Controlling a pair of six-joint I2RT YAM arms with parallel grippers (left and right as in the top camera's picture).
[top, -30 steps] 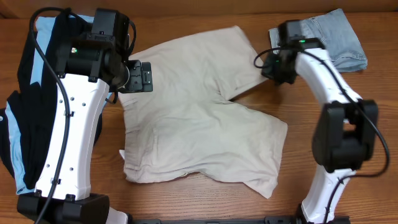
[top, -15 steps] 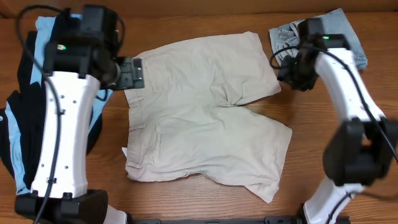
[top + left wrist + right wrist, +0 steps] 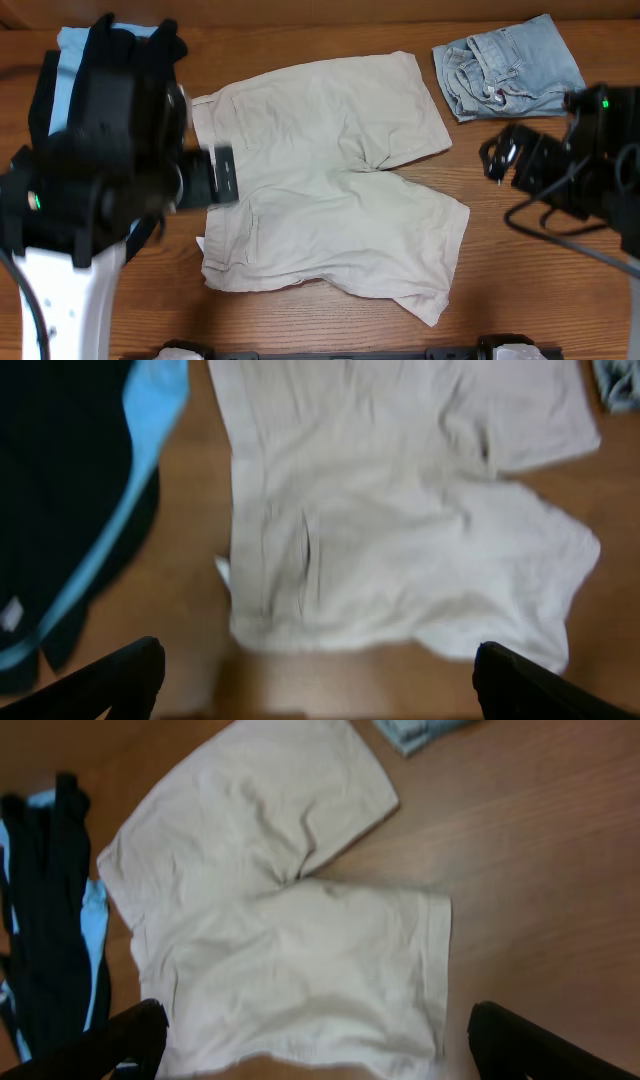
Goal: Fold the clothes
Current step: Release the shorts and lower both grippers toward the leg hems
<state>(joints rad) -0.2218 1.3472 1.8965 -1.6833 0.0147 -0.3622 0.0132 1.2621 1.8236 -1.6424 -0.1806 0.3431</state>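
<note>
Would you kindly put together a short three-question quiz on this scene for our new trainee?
1. True or false: the khaki shorts are already folded in half.
2. In the overhead view, the denim shorts lie: A) top right, beside the khaki shorts; B) beneath them; C) bottom left.
3. Fill in: the left gripper and right gripper are both ____, holding nothing.
Key: 1 false; 2 A; 3 open.

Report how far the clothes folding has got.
Possibly done: the denim shorts lie in a compact bundle at the table's far right, apparently folded. In hand: nothing. The left gripper and right gripper are both open, above the table. Left to do: the khaki shorts lie spread flat and unfolded, and the black garment sits heaped at the left.
</note>
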